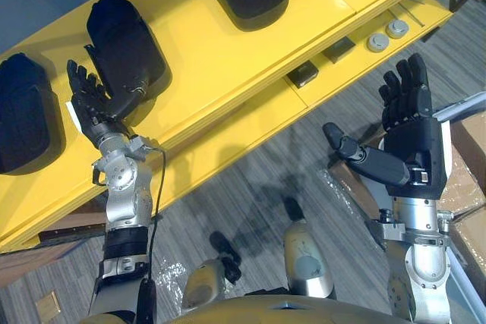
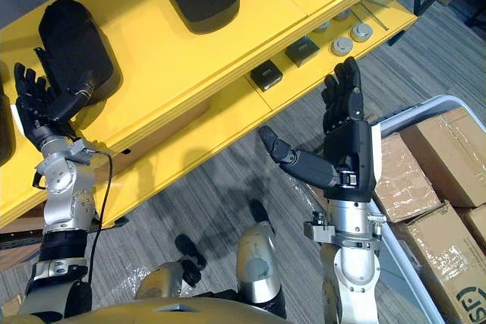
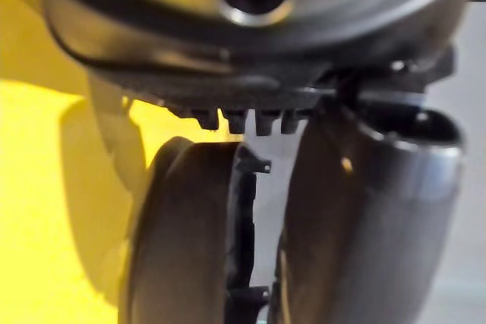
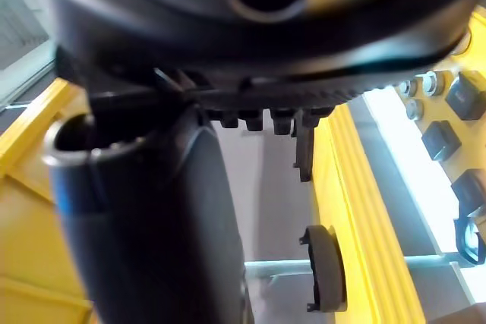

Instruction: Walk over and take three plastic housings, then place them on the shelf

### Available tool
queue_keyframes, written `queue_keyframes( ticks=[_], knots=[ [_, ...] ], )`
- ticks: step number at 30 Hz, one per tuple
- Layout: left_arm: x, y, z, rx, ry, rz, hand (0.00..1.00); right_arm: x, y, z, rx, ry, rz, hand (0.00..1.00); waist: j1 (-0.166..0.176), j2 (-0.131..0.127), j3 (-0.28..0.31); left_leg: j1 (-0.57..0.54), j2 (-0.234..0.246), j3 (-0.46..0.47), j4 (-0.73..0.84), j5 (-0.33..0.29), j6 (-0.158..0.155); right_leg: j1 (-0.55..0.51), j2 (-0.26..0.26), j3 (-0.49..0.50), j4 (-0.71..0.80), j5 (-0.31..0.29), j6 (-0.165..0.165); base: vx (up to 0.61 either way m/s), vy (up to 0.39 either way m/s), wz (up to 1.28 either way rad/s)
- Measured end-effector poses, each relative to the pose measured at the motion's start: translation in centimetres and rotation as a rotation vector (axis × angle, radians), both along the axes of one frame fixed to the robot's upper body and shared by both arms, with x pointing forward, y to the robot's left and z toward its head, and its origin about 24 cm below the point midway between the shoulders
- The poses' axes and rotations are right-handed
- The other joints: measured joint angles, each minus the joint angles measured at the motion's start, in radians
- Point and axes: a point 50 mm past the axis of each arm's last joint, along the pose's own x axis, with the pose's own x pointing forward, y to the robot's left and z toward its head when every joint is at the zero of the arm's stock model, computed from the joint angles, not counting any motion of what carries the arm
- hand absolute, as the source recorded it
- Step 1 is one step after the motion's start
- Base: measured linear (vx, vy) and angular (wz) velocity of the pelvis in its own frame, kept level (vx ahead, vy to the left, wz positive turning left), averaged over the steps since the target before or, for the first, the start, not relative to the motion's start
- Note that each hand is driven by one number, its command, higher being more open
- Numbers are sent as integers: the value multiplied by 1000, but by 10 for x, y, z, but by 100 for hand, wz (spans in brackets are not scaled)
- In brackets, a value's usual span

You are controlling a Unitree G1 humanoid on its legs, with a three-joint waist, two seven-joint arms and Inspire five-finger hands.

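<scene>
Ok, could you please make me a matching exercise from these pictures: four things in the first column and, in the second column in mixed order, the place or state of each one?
Column one:
1. left hand
2. right hand
3. round grey discs
4. cardboard boxes

Column two:
A. on the lower level of the yellow shelf, near small black blocks
B. low down on the robot's right, beside its arm
C. open, at the near edge of a black plastic housing on the upper level
D. open, raised over the floor, holding nothing

Pairs: 1-C, 2-D, 3-A, 4-B
</scene>
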Motion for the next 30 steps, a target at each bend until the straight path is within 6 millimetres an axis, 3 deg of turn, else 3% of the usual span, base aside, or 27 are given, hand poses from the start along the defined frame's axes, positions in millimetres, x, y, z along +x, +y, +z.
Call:
queue_keyframes(
  ticks=[19,30],
  knots=[
    [34,4,29,-44,-98,-217,100,0,-1,1,-16,11,50,100,-8,1,1,7,29,42,48,-17,-8,-31,27,28,50,-5,-5,-10,-15,-7],
    [33,22,23,-94,-69,-133,100,-3,-1,-2,-39,30,80,100,-29,1,1,36,44,58,63,-24,-10,-11,34,19,51,-4,-5,-3,-11,-6]
  ],
)
